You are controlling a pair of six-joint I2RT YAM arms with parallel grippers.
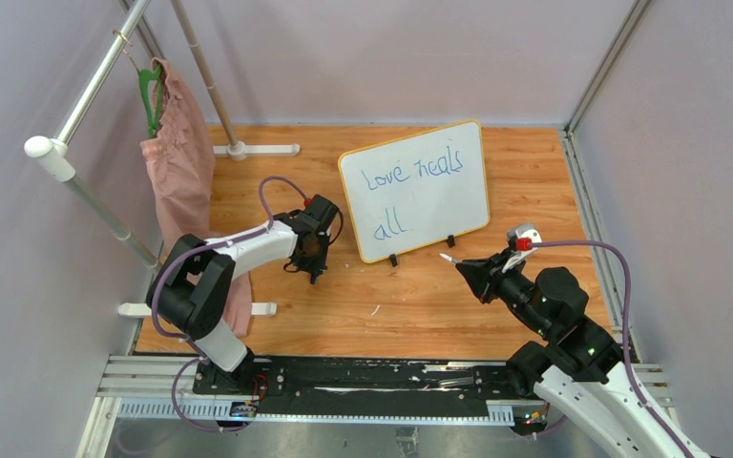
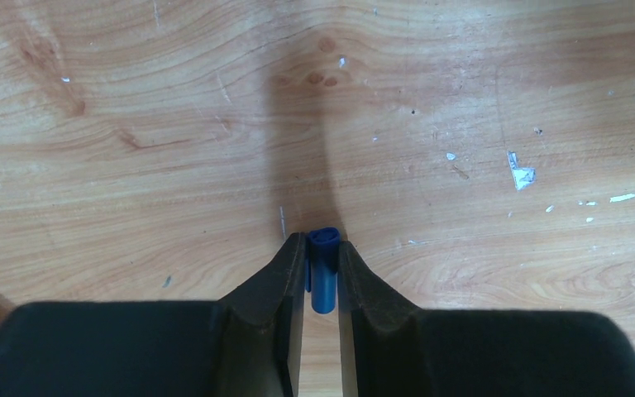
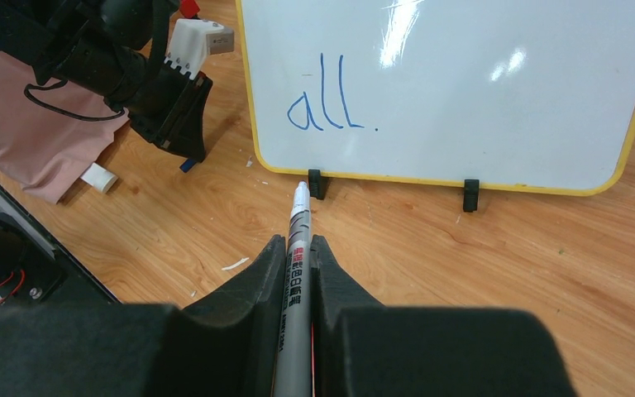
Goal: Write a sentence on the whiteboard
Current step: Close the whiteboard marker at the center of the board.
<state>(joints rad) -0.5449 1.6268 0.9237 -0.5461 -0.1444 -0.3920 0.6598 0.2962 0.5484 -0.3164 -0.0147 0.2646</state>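
Standing on its two black feet toward the back of the wooden table (image 1: 420, 310), the whiteboard (image 1: 458, 205) carries the sentence (image 1: 410, 174) "Love heals all" in blue, on two lines. Just in front of it, my right claw (image 3: 298, 244) is clamped on a marker (image 3: 298, 277), whose bare tip points at the board's lower rim without touching it. Left of the board, my left claw (image 2: 322, 248) pinches a small blue cap (image 2: 323, 273) just above the wood.

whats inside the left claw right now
A small blue cap sits clamped between the fingers of the left claw, over the wooden table. Its rear end shows between the fingers, so its full length can be seen.
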